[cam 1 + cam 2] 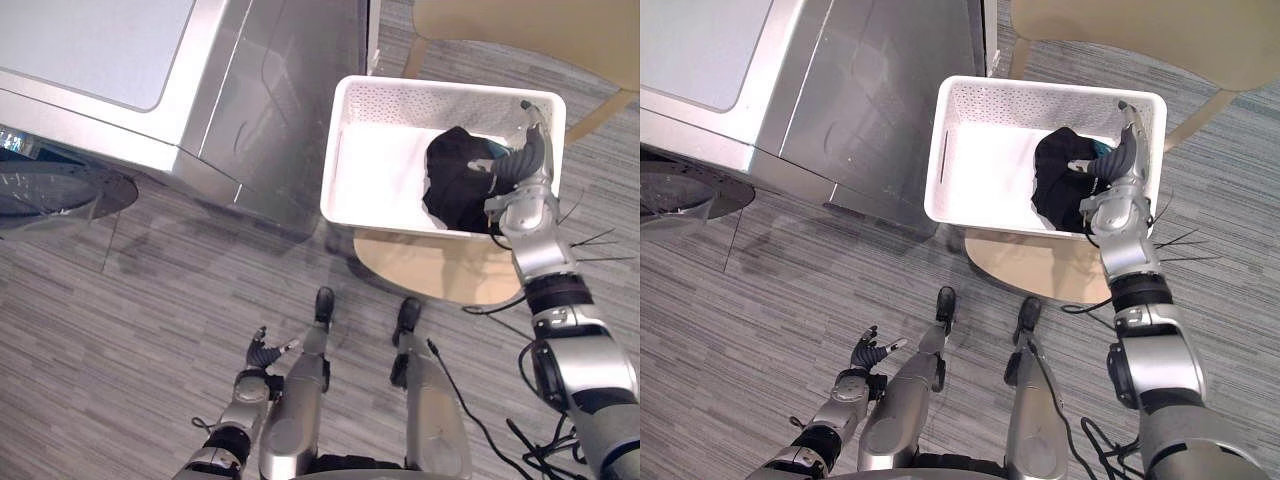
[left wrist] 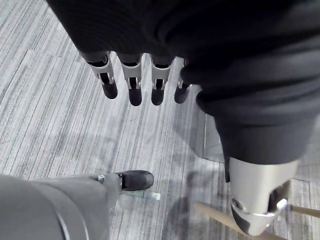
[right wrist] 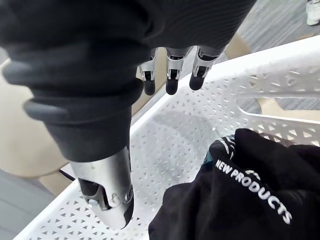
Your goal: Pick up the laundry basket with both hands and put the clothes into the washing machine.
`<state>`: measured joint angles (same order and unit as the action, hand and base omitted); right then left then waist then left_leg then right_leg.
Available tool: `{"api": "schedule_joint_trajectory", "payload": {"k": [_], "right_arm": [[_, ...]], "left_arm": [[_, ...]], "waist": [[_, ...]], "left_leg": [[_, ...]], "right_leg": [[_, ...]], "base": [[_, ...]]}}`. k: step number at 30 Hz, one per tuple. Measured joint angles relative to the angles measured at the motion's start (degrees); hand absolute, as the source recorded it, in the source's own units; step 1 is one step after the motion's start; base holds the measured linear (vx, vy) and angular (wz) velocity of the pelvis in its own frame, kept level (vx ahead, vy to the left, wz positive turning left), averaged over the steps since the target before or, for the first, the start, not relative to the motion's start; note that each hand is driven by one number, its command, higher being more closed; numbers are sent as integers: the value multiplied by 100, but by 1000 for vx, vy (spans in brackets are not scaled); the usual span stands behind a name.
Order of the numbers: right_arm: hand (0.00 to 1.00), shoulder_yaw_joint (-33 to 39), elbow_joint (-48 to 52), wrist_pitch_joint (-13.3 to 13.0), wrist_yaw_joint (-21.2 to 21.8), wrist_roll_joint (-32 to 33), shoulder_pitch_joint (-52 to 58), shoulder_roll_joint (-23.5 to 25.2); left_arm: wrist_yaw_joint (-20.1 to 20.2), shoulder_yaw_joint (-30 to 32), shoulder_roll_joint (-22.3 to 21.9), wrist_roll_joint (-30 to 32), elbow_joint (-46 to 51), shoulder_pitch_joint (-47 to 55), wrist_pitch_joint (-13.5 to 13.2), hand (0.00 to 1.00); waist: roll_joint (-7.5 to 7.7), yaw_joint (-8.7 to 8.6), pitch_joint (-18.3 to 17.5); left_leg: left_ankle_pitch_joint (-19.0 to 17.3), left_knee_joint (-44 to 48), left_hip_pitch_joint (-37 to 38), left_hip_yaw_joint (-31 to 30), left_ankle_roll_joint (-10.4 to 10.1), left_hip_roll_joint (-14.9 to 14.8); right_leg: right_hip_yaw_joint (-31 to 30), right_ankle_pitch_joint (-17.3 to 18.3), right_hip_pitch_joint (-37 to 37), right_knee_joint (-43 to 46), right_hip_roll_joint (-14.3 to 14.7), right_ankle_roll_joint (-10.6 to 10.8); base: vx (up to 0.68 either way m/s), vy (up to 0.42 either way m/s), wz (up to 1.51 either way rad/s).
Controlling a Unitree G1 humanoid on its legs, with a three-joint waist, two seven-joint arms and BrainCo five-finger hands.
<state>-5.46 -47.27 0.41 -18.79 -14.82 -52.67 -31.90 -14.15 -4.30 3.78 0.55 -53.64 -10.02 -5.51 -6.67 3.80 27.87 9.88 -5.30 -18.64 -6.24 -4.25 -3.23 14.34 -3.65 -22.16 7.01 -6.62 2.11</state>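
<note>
The right hand (image 1: 522,168) reaches over the right end of the basket (image 1: 440,88). Its fingers (image 3: 171,85) are straight and spread from the thumb, hovering just above the rim and closed on nothing. That placement suits a grip on the end wall, where a handle slot shows just beside the hand.

The left hand (image 1: 262,352) hangs low over the floor (image 1: 150,330), well apart from the basket, with its fingers (image 2: 135,92) loose and empty. A two-handed lift probably needs it brought up to the opposite end.

The white perforated basket rests on a pale wooden stool (image 1: 430,268), which puts it within arm's reach. A black garment (image 1: 455,180) is bunched at its right end, directly under the right hand.

The washer (image 1: 200,80) stands just beside the basket on the left. Its round door (image 1: 50,195) is swung open, ready for loading.
</note>
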Motion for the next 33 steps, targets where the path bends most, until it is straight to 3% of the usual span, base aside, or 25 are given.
{"api": "schedule_joint_trajectory", "payload": {"k": [10,14,15,20,33], "right_arm": [[0,-702,-1600,16,677,-12,-500,-76],[0,-764,-2099,78,785,-109,-599,-48],[100,-751,-2182,125,786,-170,-679,-8],[100,-585,-2337,233,734,-150,-749,56],[100,-484,-2122,221,743,535,-794,279]], "left_arm": [[39,-170,177,-2,-55,-4,-14,0],[50,-306,167,-17,-66,-61,-14,0],[50,-306,169,-20,-93,-92,-13,0],[66,-464,136,-51,-146,-263,-15,0],[163,-399,100,-54,-137,-259,1,0]], "waist": [[16,48,2],[13,186,0],[12,197,0],[9,335,-2],[9,371,-2]], "left_leg": [[4,1,-212,-119,1,-39],[5,2,-334,-147,0,-37],[9,3,-382,-171,-6,-38],[11,23,-501,-222,-9,-25],[11,44,-341,-126,-8,-15]], "right_leg": [[154,-120,-20,-264,62,-19],[180,-121,-114,-305,67,-19],[211,-121,-143,-308,67,-19],[267,-120,-230,-310,56,-19],[139,-119,-155,-229,46,-20]], "base": [[10,-22,5],[9,-19,3],[9,-28,6],[10,-18,5],[-10,-8,-3]]}}
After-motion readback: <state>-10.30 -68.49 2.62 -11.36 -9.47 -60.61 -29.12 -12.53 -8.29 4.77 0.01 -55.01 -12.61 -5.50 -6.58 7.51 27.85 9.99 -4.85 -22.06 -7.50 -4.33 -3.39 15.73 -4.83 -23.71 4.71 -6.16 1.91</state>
